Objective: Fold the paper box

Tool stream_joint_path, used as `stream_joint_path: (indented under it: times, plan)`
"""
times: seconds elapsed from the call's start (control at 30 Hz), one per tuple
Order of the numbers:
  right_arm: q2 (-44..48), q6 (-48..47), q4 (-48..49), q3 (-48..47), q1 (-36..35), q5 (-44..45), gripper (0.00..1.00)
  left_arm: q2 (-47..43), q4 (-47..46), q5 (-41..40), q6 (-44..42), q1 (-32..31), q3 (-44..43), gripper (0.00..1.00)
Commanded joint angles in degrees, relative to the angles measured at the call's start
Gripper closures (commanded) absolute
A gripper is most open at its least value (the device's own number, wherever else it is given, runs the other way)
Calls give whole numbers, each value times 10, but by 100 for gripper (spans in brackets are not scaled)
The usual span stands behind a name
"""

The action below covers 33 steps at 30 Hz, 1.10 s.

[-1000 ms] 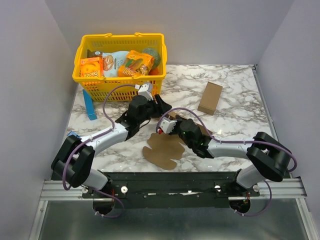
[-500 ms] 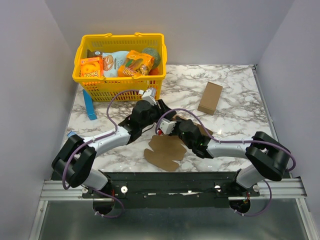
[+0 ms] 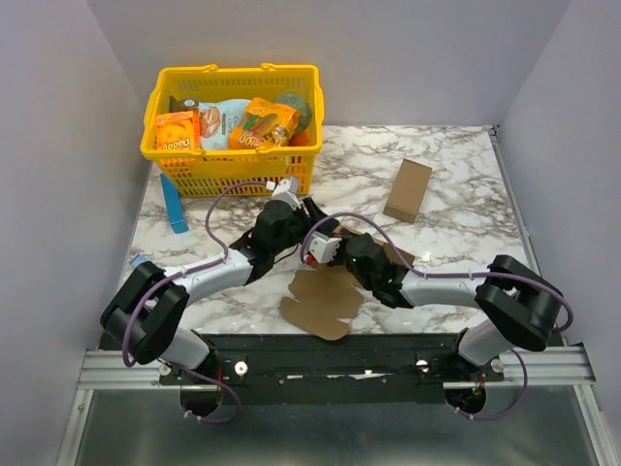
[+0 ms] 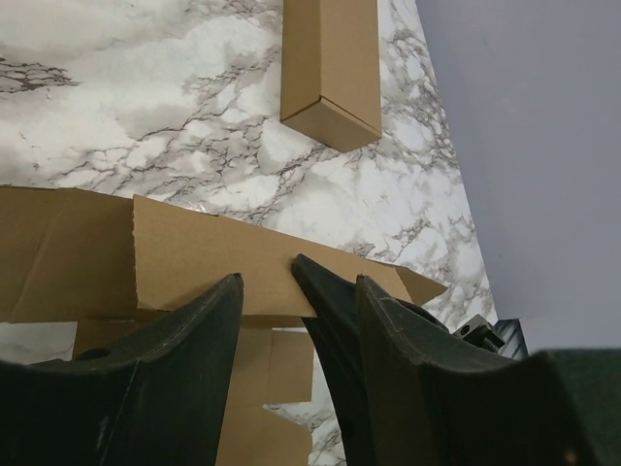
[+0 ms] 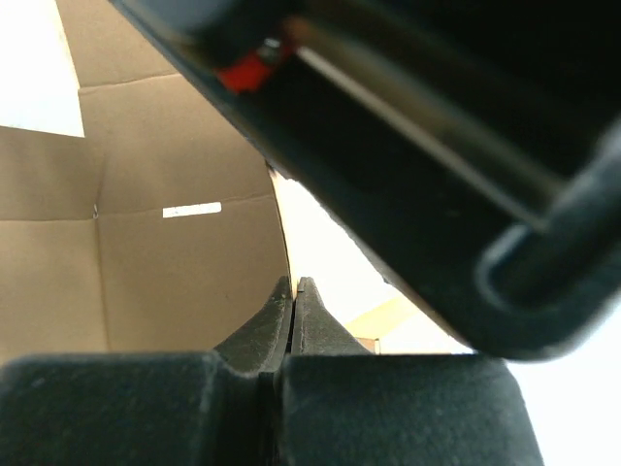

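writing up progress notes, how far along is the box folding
Partway. Done: the paper box is partly folded, with one long wall panel standing up and other flaps still open. In hand: the right hand is shut, seemingly pinching a sheet edge, while the open left hand seems to straddle one flap. Left: folding up the other sides and closing it.

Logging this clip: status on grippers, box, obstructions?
Right gripper shut on brown die-cut cardboard sheet, not yet boxed. Left gripper open at its raised flap. Long brown cuboid carton lies clear.
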<state>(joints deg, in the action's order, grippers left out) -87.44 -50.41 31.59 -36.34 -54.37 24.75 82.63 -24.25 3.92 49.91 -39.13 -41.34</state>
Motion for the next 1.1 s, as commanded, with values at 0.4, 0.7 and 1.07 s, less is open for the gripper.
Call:
stream_joint_path:
  times: [0.4,0.7,1.07]
  plan:
    - [25,-15,62,18,1,12,99,-99,234,50,-116,114,-24,1]
    - [22,-21,73,21,1,12,99,-61,107,128,1,111,5,5]
    - [25,-22,75,25,0,6,99,5,2,131,90,104,-4,10]
